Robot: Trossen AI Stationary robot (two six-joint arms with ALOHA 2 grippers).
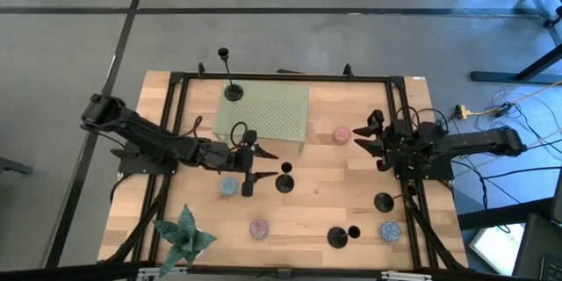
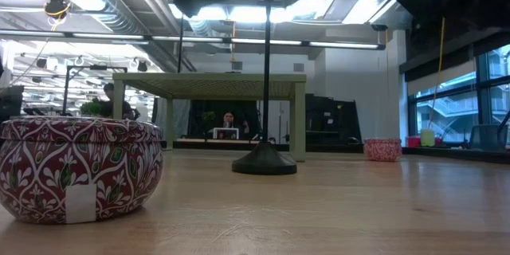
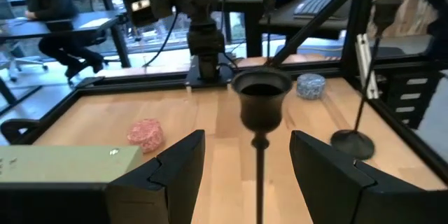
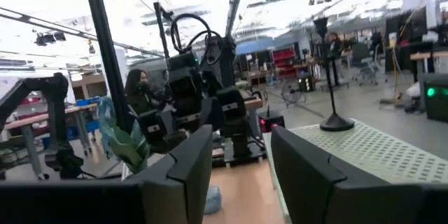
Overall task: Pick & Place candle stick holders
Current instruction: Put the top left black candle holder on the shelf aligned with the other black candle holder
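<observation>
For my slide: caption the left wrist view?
Open left gripper straddling a black candlestick holder on the wooden table.

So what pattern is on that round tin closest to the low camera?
Red with white floral scrollwork, clearest on the tin in the low view.

The wooden table (image 1: 290, 206) carries a low pale-green perforated stand (image 1: 268, 116) toward its far side, resting on its own legs (the low view shows open space beneath it). One black candlestick holder (image 1: 230, 83) stands on that stand's far left corner. Directly on the wood stand three more: one near the middle (image 1: 284, 181), one near the right edge (image 1: 384, 201), one at the near side (image 1: 339, 236). Small patterned round tins (image 1: 258, 228) lie scattered about, a pink one (image 1: 342, 134) just right of the stand. A green star-shaped plant (image 1: 184, 234) sits at the near left corner.
</observation>
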